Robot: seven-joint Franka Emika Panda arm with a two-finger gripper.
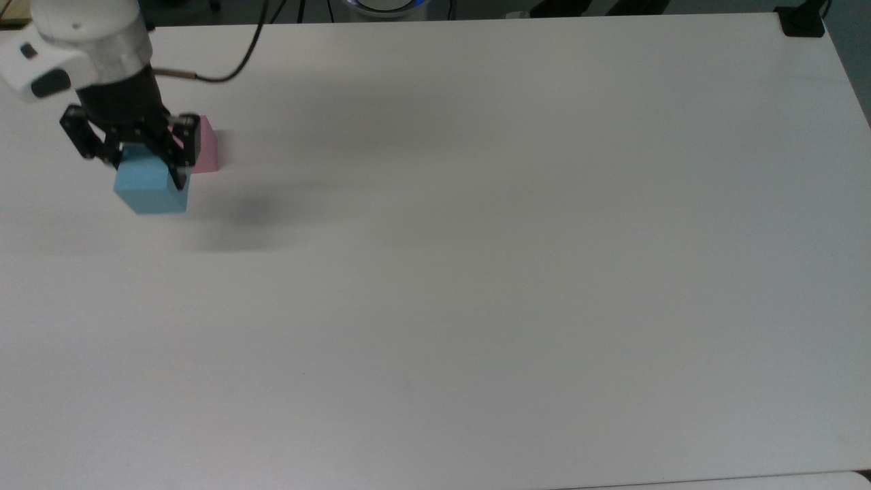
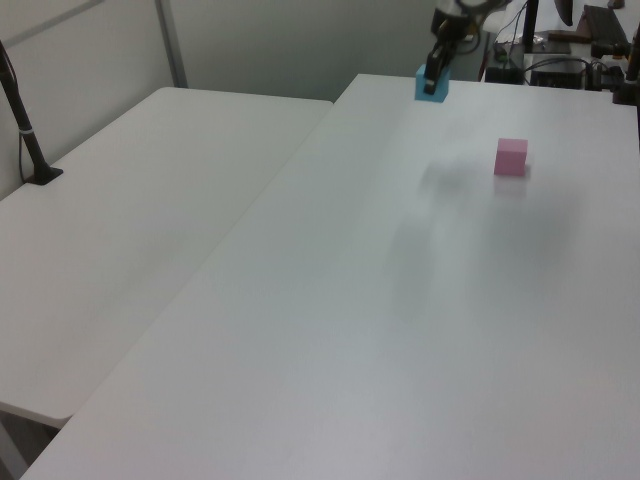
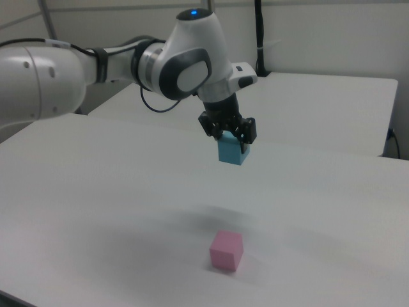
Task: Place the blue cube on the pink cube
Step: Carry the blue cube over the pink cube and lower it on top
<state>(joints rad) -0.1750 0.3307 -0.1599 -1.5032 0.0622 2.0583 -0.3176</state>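
Blue cube looks light and stiff; my gripper is clamped across its opposite upper faces. Pink cube sits on the tabletop toward 6 o'clock in the right view.

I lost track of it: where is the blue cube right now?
The blue cube hangs in the air in the gripper, above the table, higher than the pink cube in the right view.

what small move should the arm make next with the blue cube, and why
Probably carry the blue cube sideways until it hangs over the pink cube, then lower. The gripper is shut on the blue cube, holding it well above the white table. In the left view the pink cube sits on the table, off to the right of the blue cube's shadow, so they aren't lined up yet.
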